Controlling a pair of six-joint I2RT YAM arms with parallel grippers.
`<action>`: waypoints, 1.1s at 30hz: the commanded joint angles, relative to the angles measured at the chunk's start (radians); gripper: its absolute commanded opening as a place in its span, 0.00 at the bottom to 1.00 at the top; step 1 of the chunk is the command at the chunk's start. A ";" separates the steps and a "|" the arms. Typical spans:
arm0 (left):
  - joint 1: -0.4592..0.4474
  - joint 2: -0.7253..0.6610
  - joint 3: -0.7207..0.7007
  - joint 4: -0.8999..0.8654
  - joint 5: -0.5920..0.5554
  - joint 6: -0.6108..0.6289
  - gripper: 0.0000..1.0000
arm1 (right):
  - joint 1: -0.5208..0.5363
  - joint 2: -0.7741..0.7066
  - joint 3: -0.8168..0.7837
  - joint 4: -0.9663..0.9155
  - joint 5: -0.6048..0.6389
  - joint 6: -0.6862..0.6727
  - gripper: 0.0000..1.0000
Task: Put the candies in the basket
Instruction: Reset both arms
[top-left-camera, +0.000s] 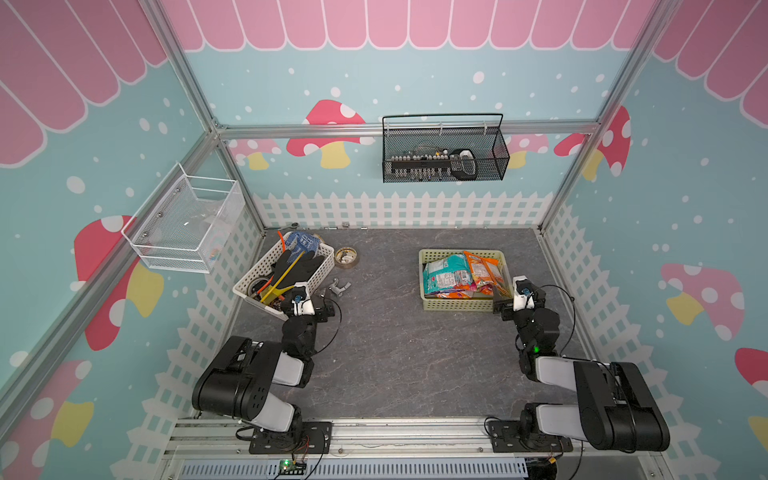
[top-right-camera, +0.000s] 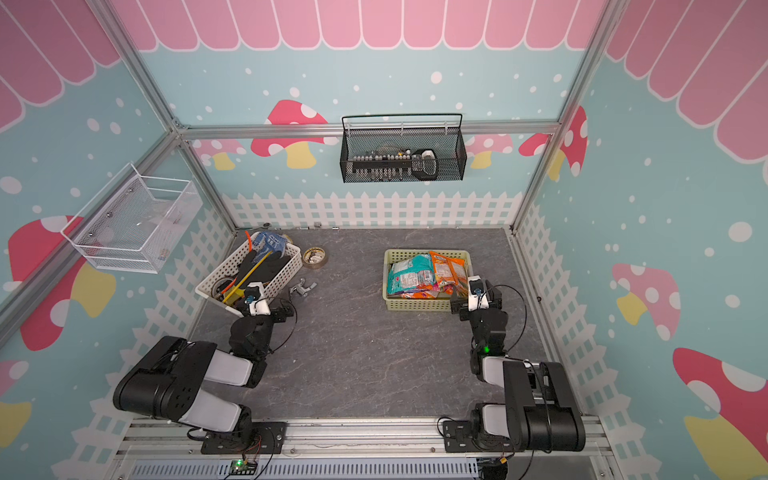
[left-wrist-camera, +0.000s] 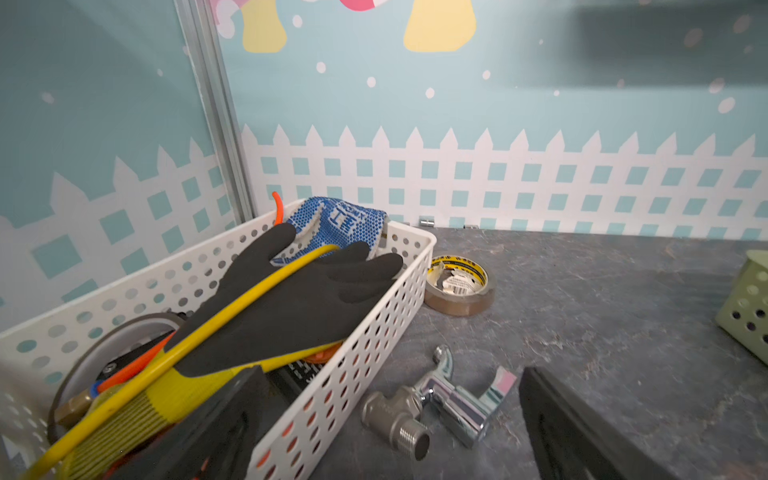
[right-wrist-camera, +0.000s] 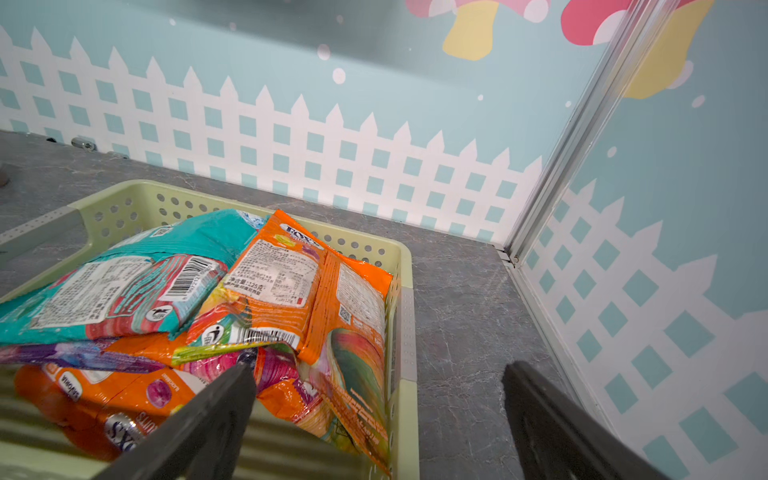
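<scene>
A: Item: candies?
B: Heaped in basket, table 2 o'clock. Top orange bag long axis 11-to-5.
A: Tools?
B: Right tool straddles the basket's 3 o'clock wall, agape, empty. Left tool agape, empty.

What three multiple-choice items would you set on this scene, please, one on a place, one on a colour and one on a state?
1. Where is the tape? A on the table beside the white basket; B inside the white basket; C alone at mid-table.
2. What colour is the basket holding the candies? A white; B pale green; C black.
3. How is the right hand? A shut on a candy; B shut on the basket's rim; C open, holding nothing.
1 A: it lies just outside that basket's wall. 2 B: its perforated walls are pale green. 3 C: its fingers stand wide apart, gripping nothing.
</scene>
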 joint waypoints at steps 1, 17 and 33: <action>0.002 0.000 0.009 0.096 0.023 -0.010 0.99 | -0.007 0.098 -0.072 0.244 -0.026 0.039 0.99; 0.072 -0.006 0.075 -0.068 0.100 -0.077 0.99 | -0.004 0.167 -0.033 0.214 0.137 0.101 0.99; 0.071 -0.002 0.079 -0.071 0.101 -0.077 0.99 | -0.004 0.169 -0.035 0.223 0.134 0.100 0.99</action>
